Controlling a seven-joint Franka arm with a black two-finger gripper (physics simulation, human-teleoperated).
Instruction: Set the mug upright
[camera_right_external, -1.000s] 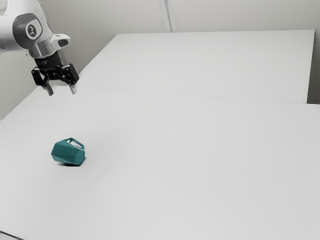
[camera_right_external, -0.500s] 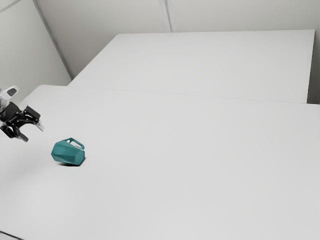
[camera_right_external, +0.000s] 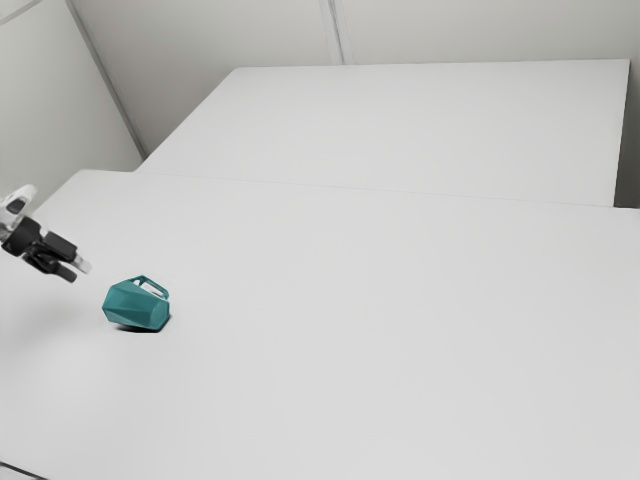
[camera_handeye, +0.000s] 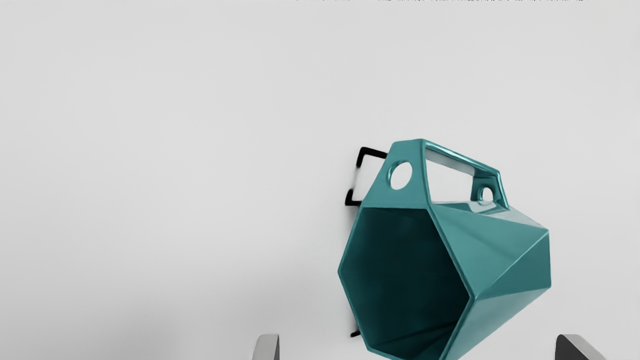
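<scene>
Black and grey, the pincer (camera_right_external: 76, 270) is held at the exterior view's left, fingers (camera_handeye: 267, 347) set wide, nothing gripped. Toward four o'clock from it, the teal mug (camera_right_external: 137, 303) is laid on its side on the tabletop (camera_right_external: 350, 330), handle (camera_handeye: 420, 190) near twelve o'clock, mouth (camera_handeye: 405, 270) turned to the pincer. The approach is best made slowly and centred, so that both sides are met together; if one fingertip is led in off-line, the mug may be rolled or shoved away.
</scene>
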